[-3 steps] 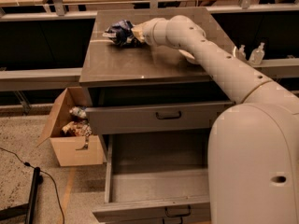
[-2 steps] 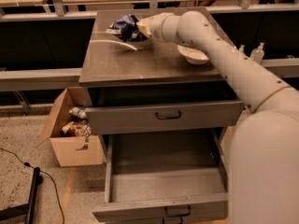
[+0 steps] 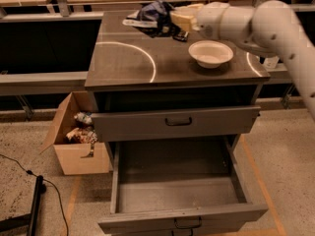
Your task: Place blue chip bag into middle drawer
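The blue chip bag [image 3: 153,13], crumpled dark blue with white patches, hangs over the far part of the cabinet top [image 3: 123,58]. My gripper [image 3: 173,18] is at the bag's right side, shut on it and holding it slightly above the surface. The arm reaches in from the right. The middle drawer [image 3: 177,193] is pulled wide open below, its flat grey floor bare, with its dark loop handle [image 3: 187,223] at the front edge.
A white bowl [image 3: 210,53] sits on the cabinet top right of centre, with a small black device [image 3: 180,35] behind it. The top drawer [image 3: 174,123] stands slightly open. A cardboard box [image 3: 78,144] of items stands on the floor at left.
My gripper and the blue chip bag have moved together to the right and upward, away from the top's far left area. The arm has swung clear, uncovering the bowl.
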`<state>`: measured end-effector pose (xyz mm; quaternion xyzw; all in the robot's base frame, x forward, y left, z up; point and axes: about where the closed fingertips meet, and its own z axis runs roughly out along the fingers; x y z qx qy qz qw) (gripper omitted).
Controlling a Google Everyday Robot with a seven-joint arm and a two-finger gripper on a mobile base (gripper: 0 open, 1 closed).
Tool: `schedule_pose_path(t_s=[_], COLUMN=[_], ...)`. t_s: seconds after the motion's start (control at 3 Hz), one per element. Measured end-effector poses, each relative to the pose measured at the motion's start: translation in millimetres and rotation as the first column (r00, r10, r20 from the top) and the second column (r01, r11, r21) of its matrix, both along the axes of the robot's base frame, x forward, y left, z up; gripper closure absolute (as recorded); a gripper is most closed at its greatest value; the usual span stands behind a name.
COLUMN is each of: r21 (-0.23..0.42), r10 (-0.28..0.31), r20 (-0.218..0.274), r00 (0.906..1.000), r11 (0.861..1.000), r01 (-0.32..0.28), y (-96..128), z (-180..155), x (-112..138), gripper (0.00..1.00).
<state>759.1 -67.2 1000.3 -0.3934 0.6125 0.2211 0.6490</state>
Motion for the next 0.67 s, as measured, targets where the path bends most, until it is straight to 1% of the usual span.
schedule_pose_path(t_s=[0.33,0.67], r21=[-0.012,-0.091], r10=[0.12,0.245], r20=[0.01,0.029], r00=[0.9927,0.9691], r11=[0.993,0.966], r01=[-0.12,-0.241], y=[-29,-51], z=[-2,-21], x=[-62,-117], gripper=[1.0,1.0])
